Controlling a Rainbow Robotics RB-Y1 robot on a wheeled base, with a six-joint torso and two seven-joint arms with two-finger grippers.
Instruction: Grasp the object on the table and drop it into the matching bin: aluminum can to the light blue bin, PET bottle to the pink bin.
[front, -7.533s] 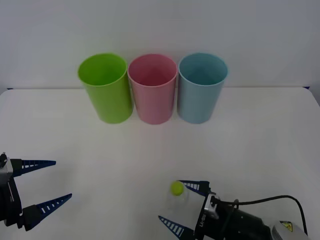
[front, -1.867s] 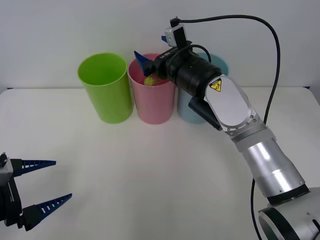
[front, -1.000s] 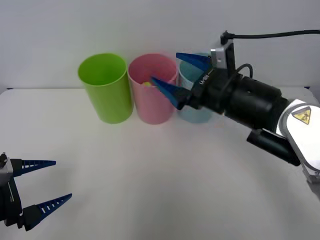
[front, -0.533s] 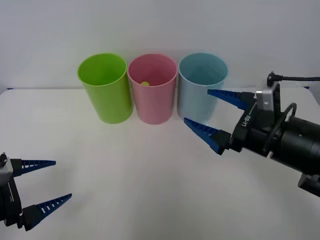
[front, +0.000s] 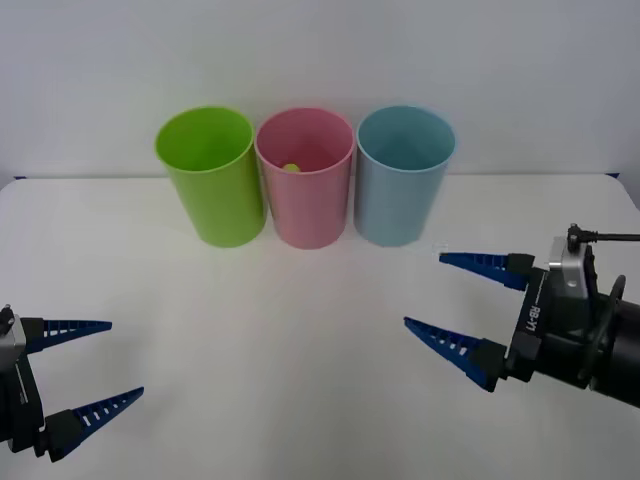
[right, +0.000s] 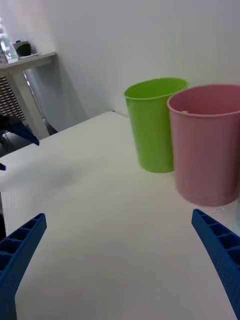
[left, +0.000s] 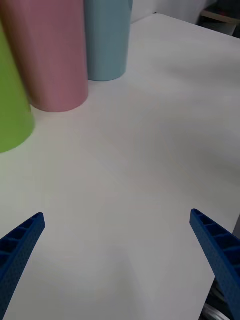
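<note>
Inside the pink bin (front: 305, 180) your PET bottle (front: 291, 168) now rests, cap showing; the right claw (front: 462, 312) has pulled back over the surface (front: 300, 330), released and empty, so the drop looks done. Left claw (front: 85, 367) waits, spread.

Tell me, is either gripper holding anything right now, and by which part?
Nothing is held. The right gripper and left gripper are both open and empty over the table. A lime-green cap shows inside the pink bin.
</note>
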